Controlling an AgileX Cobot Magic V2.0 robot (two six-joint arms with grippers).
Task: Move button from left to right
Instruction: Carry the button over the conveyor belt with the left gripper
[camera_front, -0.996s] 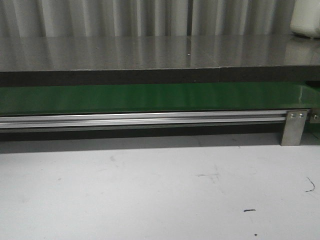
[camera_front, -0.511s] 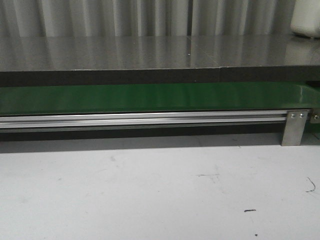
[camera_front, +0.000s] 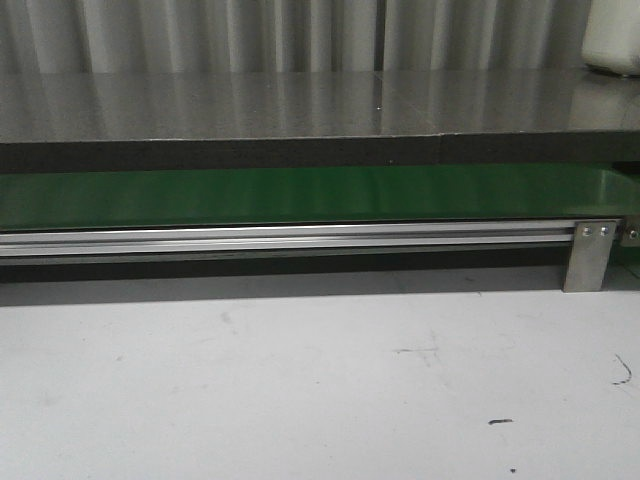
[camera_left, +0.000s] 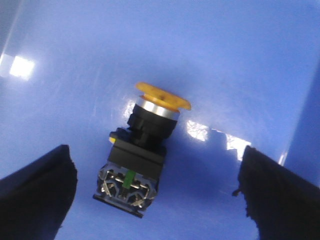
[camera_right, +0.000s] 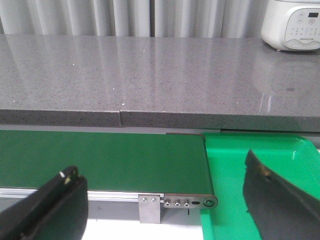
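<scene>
- Task is barely starting, by my read: the one small black boxy button with the round orange-yellow cap (camera_left: 139, 155) is lying tipped on its side on a glossy blue surface (camera_left: 225, 60), untouched.
- My left fingers (camera_left: 42, 187) are spread wide, one on each side of the button, both apart from it, gripping nothing.
- My right fingers (camera_right: 47, 205) are also spread open and empty, hanging over the end of the green conveyor belt (camera_right: 100, 155) and a bright green plastic tray (camera_right: 235, 160) just beside it.
- Left to do: close on the button, lift it, carry it to the right, release.
- Count: one button, one belt, one green tray, one grey speckled stone counter (camera_right: 150, 75), one white appliance (camera_right: 292, 22) on its far corner.
- Front view is showing belt (camera_front: 300, 195) and counter (camera_front: 250, 105) only; no arms, no button.
</scene>
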